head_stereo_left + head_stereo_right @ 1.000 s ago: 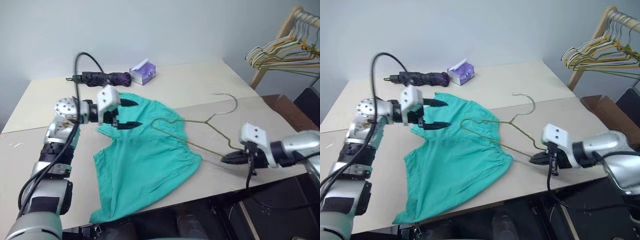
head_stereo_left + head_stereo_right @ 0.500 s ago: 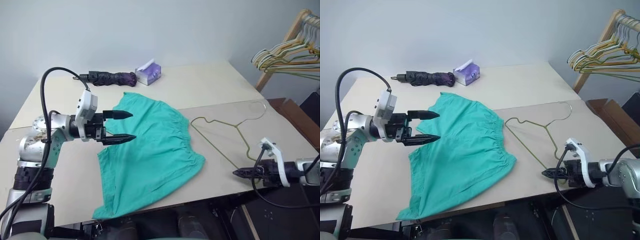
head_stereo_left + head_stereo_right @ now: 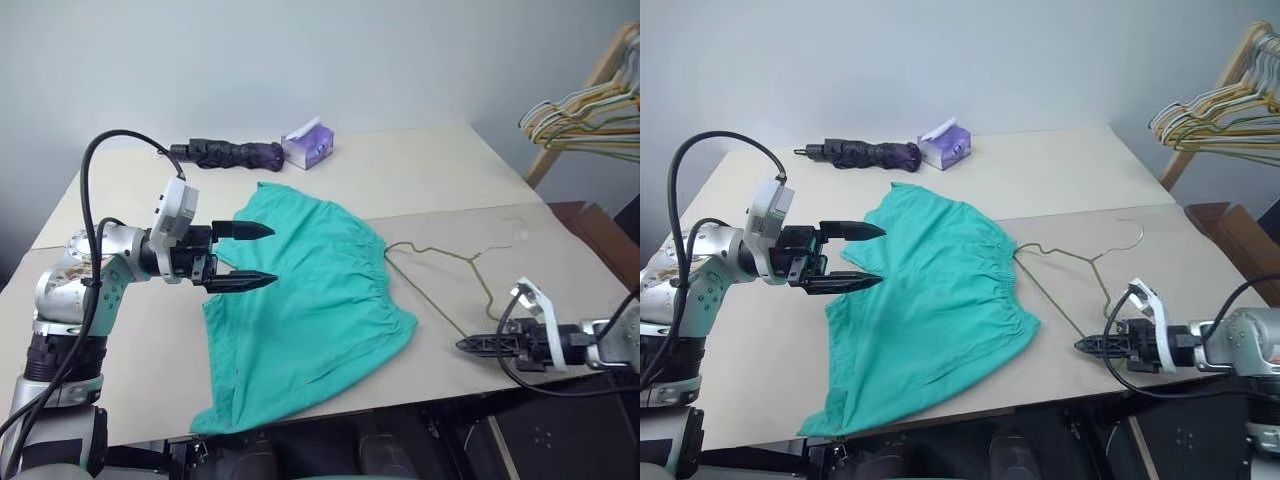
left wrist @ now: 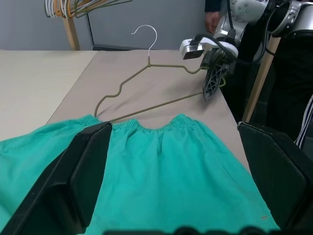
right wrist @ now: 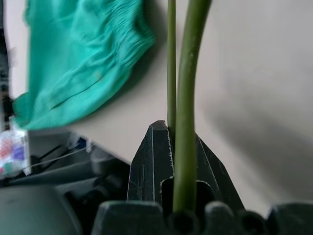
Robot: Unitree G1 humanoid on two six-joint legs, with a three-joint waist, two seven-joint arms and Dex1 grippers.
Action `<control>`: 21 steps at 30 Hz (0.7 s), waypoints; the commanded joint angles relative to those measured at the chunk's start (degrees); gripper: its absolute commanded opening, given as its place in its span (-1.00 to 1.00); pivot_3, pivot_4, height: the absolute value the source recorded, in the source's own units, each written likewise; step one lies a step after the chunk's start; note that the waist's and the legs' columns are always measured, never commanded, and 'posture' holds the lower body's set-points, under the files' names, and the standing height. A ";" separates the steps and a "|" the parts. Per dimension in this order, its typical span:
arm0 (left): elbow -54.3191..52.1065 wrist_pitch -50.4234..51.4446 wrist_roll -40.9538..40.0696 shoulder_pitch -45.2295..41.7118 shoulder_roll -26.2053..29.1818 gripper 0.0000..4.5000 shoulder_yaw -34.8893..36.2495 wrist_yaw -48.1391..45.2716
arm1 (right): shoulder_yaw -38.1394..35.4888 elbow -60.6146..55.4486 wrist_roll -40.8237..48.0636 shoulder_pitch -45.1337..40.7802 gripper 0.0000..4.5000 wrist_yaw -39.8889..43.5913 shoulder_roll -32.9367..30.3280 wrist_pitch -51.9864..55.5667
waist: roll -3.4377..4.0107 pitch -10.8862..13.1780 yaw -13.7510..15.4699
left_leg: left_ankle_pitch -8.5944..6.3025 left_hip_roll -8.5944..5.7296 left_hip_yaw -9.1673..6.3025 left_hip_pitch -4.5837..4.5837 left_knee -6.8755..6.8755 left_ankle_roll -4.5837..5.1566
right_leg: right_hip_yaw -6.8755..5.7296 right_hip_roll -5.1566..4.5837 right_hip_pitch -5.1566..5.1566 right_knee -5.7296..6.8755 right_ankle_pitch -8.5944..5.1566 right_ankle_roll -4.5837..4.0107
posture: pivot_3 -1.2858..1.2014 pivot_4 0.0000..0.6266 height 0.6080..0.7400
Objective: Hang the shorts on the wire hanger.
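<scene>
Barely begun. Right gripper (image 3: 1087, 346) pinched shut on wire hanger (image 3: 1070, 262); left gripper (image 3: 862, 257) spread wide, hovering over shorts (image 3: 930, 300), flat on table, hanger alongside. Threading remains.

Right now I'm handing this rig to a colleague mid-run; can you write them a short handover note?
Left end effector: open, empty, hovering at the shorts' far-left edge.
Right end effector: shut on the wire hanger at its near corner.
The shorts lie flat on the table, waistband toward the hanger, which rests beside them, not threaded.
Done: hanger gripped.
Left: grasp the shorts and get them onto the hanger.
</scene>
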 commanded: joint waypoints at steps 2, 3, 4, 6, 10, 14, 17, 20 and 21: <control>-1.20 -0.92 0.05 -0.74 0.93 0.98 0.38 -0.29 | -0.42 -2.11 5.31 0.17 -1.00 5.53 -3.17 0.46 | -0.01 0.01 0.30 | 0.00 0.00 0.00 0.00 0.00 0.00 | 0.00 0.00 0.00 -0.01 0.00 0.00 | -0.04 -0.75 1.00; -1.27 -1.14 0.17 -0.61 0.97 0.98 0.35 -0.31 | -0.26 -1.91 5.78 0.24 -1.00 6.22 -3.54 0.29 | -0.01 0.01 0.40 | 0.00 0.00 0.00 0.00 0.00 0.00 | 0.00 0.00 0.00 -0.01 -0.01 0.02 | -0.04 -0.75 1.00; -1.32 -1.29 0.21 -0.47 1.02 0.98 0.36 -0.36 | 0.39 -1.79 6.06 0.21 -1.00 6.74 -3.95 0.22 | -0.02 0.01 0.45 | 0.00 0.00 0.00 0.00 0.00 0.00 | -0.01 0.00 0.00 -0.01 -0.01 0.02 | -0.04 -0.75 1.00; -1.38 -1.67 0.35 -0.28 1.12 0.98 0.36 -0.39 | 1.99 -2.06 5.95 0.38 -1.00 7.31 -4.51 -0.32 | -0.02 0.01 0.50 | 0.00 0.00 0.00 0.00 0.00 0.00 | -0.01 0.00 0.00 -0.01 -0.04 0.06 | -0.04 -0.75 1.00; -1.66 -2.06 0.41 -0.11 1.19 0.98 0.42 -0.06 | 5.22 -1.24 4.36 0.19 -1.00 7.28 -4.09 -2.35 | -0.03 0.02 0.53 | 0.00 0.01 0.01 0.00 0.00 0.00 | -0.01 0.01 0.00 -0.01 -0.09 0.14 | -0.03 -0.78 1.00; -2.03 -1.99 0.13 0.20 1.50 0.98 0.51 -0.07 | 7.32 3.13 1.52 -2.16 -1.00 5.27 -2.24 -5.49 | -0.04 0.02 0.59 | -0.01 0.01 0.00 0.00 0.00 0.00 | -0.01 0.01 0.00 -0.02 -0.09 0.14 | -0.02 -0.80 1.00; -2.38 -2.12 0.15 0.57 1.60 0.98 0.41 0.03 | 9.39 7.03 -1.52 -5.47 -1.00 4.26 -0.19 -9.21 | -0.03 0.02 0.58 | 0.00 0.01 0.02 0.01 0.01 0.00 | 0.00 0.01 -0.01 0.00 -0.08 0.14 | -0.02 -0.82 1.00; -2.57 -2.30 0.26 0.66 1.77 0.98 0.35 -0.05 | 12.23 9.11 -3.81 -8.01 -1.00 4.92 0.78 -11.79 | -0.02 0.01 0.64 | 0.00 0.01 0.01 0.01 0.00 0.00 | -0.01 0.01 -0.02 0.02 -0.08 0.13 | -0.01 -0.85 1.00; -2.61 -2.38 0.31 0.66 1.85 0.98 0.38 -0.05 | 13.30 9.56 -4.08 -8.42 -1.00 6.35 0.68 -12.64 | -0.02 0.01 0.72 | 0.00 0.01 0.01 0.01 0.00 0.00 | -0.01 0.02 -0.02 0.01 -0.08 0.14 | 0.00 -0.85 1.00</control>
